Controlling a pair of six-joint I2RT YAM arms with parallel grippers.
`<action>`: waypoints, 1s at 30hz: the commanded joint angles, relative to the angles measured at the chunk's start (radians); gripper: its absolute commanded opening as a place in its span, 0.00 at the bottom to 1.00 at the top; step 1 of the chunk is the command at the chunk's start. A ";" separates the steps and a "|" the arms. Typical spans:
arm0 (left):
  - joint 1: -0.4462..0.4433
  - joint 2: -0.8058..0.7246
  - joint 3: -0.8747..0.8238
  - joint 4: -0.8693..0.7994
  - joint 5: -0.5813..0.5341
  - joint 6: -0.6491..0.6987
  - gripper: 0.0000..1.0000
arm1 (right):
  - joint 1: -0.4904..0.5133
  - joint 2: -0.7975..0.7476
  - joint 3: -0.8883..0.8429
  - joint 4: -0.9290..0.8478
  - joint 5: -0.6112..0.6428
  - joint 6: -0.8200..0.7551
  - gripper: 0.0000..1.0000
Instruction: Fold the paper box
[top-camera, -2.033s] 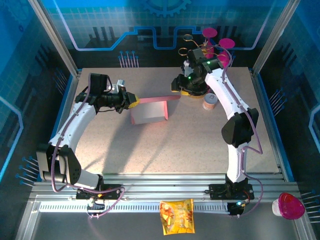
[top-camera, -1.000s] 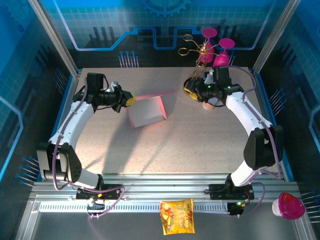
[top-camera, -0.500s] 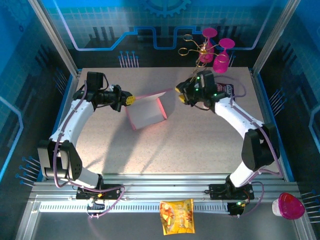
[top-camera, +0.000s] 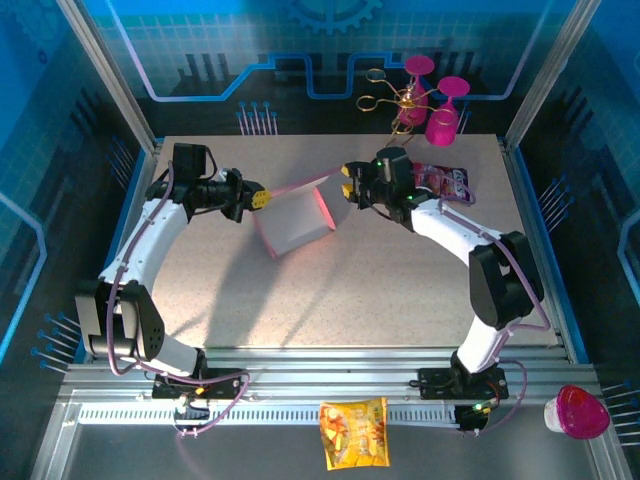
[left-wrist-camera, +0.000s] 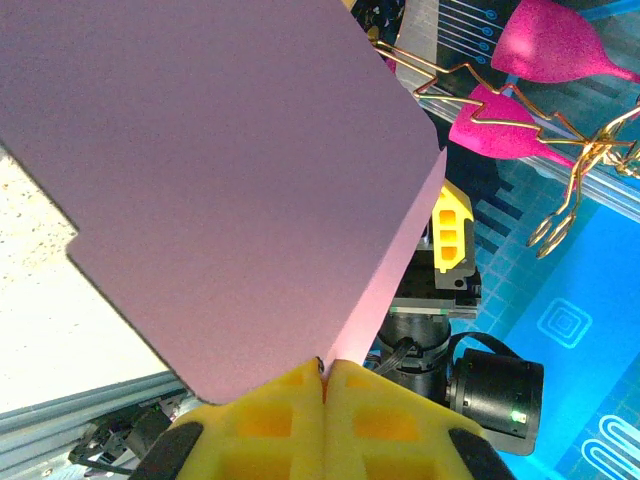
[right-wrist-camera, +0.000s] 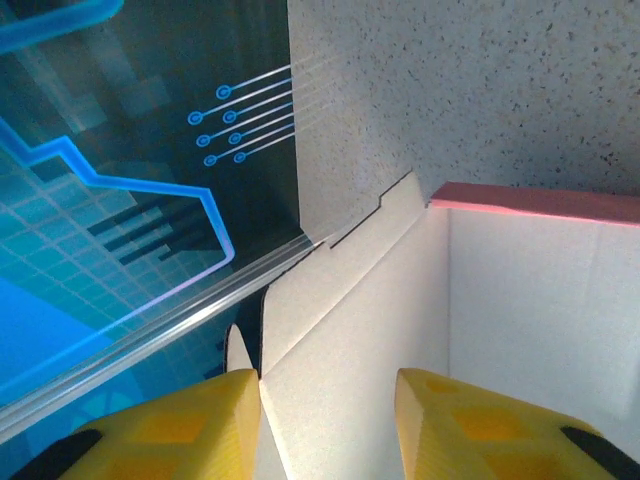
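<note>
Two grippers work the one raised panel. In the top view the paper box (top-camera: 297, 222) is held above the table (top-camera: 400, 290) in the upper middle of the frame, between the arms. Its body hangs in the air from the left gripper, and a long lid panel lifts off its far edge and slants toward the upper right.

The left gripper (top-camera: 257, 199), at the panel's left end, is pinched tight. In the left wrist view its yellow fingers (left-wrist-camera: 260, 410) meet at the bottom of the frame with the card's edge clamped between them. The right gripper (top-camera: 349, 184) is at the panel's right end with its jaws moderately apart. In the right wrist view the pale flap runs up between them, unsqueezed.

The step in hand looks like folding this lid panel over. Next, I judge, the right jaws must close on the flap or press it along its crease while the left grip steadies it, so the thin card bends rather than buckles.

The box is pink outside and much paler inside, with a notched tab at the flap's end.
</note>
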 joint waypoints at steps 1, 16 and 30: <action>0.005 -0.016 -0.010 0.009 0.035 -0.002 0.00 | 0.003 -0.050 -0.017 0.014 0.059 0.032 0.41; 0.005 -0.011 -0.010 0.019 0.037 -0.002 0.00 | -0.007 -0.006 0.097 -0.034 0.044 0.008 0.41; 0.005 -0.008 -0.008 0.028 0.041 -0.002 0.00 | -0.004 0.077 0.146 -0.049 -0.007 0.022 0.31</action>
